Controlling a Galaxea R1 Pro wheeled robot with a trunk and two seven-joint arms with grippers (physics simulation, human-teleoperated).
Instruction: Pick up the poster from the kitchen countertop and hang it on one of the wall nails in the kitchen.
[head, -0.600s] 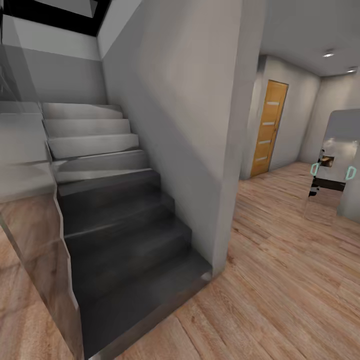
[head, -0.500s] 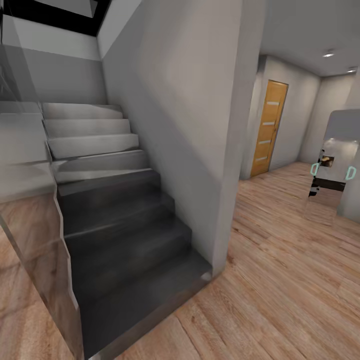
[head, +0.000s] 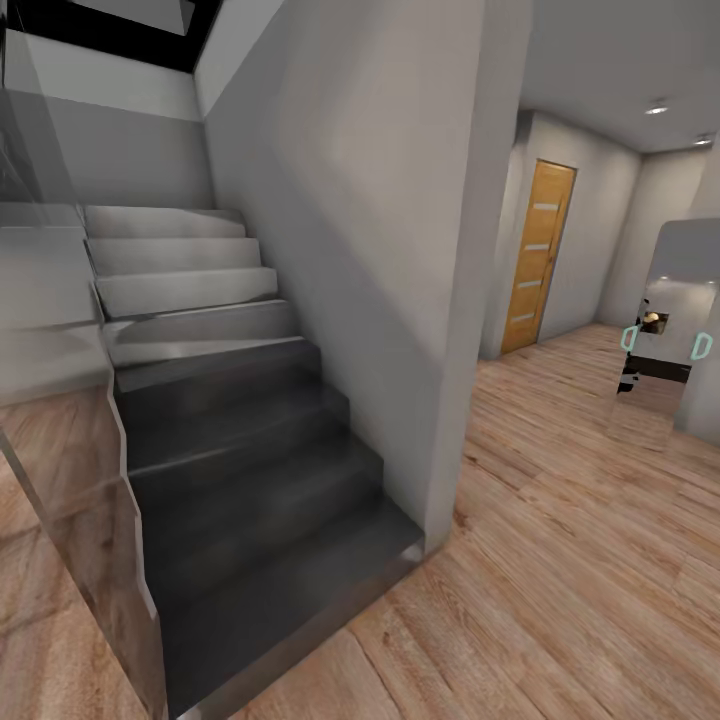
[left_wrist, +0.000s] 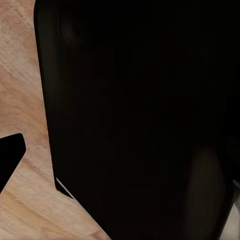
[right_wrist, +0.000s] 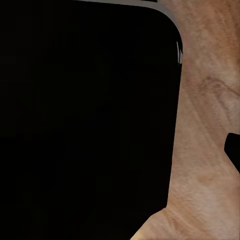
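**Standing Still: Hallway Beside the Staircase, Arms Stowed**

We are standing still. The head view faces a staircase with dark lower treads and lighter upper ones, bounded on one side by a glass balustrade and on the other by a plain grey wall. A wood-plank floor runs past the wall toward a wooden door at the far end of the hall. A reflective grey panel with two pale teal handles stands near that door.

The poster, the kitchen table and the wall nails are not among the things pictured, so we judge the pick-up step as not yet begun and the kitchen as not yet reached.

Each wrist view looks down past a large black body, which we take to be part of the robot's own structure, with floor planks beyond it. We judge that the arms hang folded close to the trunk, a posture that keeps them clear of walls during driving. Relative to either end effector, the floor lies ahead, below the dark body.

We cannot tell whether either end effector is spread or closed; the fingers are not resolved in these views.
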